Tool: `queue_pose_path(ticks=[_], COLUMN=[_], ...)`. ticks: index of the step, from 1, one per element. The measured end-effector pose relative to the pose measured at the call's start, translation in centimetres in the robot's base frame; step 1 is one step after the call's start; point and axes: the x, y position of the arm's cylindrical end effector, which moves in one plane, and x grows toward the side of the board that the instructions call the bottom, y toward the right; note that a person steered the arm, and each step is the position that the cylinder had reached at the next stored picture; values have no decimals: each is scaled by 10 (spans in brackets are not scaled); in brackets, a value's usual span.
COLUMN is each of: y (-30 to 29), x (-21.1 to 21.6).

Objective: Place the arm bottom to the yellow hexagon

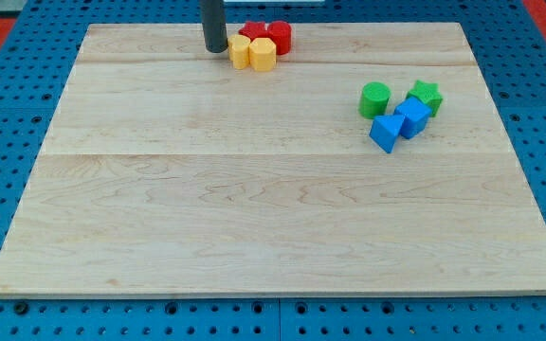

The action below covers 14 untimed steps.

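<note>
- Your yellow hexagon (263, 55) sits near the view's top edge of the table (273, 218), a little left of centre.
- Pressed against its left side is a second yellow block (241, 52); its shape is hard to read.
- Two red blocks (267, 35) crowd in right behind the yellow pair.
- My tip (216, 49) is down just left of that second yellow block, close beside it, level with the yellows rather than below them.
- No jaws on this rig, just the bare rod.
- Over on the view's right: a green cylinder (374, 98), a green star (426, 97), and two blue blocks (398, 123) bunched together, well apart from the tip.
</note>
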Motion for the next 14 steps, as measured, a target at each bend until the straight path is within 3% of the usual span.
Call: queue_pose_path(ticks=[4, 5, 7, 11, 14], y=[-17, -12, 25, 41, 41], x=[0, 17, 101, 98, 72])
